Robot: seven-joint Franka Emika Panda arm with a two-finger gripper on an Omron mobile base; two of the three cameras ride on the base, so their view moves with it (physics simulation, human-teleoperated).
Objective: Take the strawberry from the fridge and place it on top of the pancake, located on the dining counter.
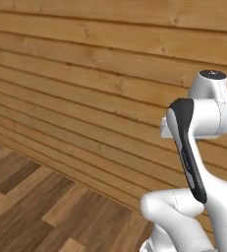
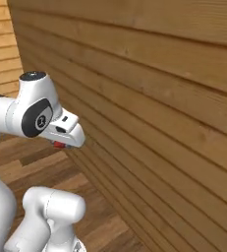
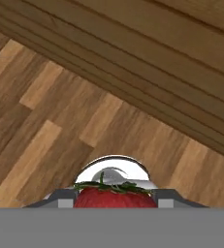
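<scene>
The strawberry (image 3: 114, 197), bright red with a green leafy cap, sits between the two grey fingertips (image 3: 65, 202) at the bottom of the hand view. My gripper (image 3: 114, 201) is shut on it. From the right base view, the gripper (image 2: 61, 144) hangs under the white hand, and a small red bit of the strawberry (image 2: 59, 145) peeks out below it. The arm is folded close to the base, with the hand pointing down at the floor. The fridge, the pancake and the dining counter are out of view.
A wall of horizontal wooden planks (image 1: 85, 74) stands close ahead and runs along the right side (image 2: 159, 98). Wood-plank floor (image 1: 36, 206) lies below and to the left. The floor under the hand (image 3: 60, 121) meets the wall's base.
</scene>
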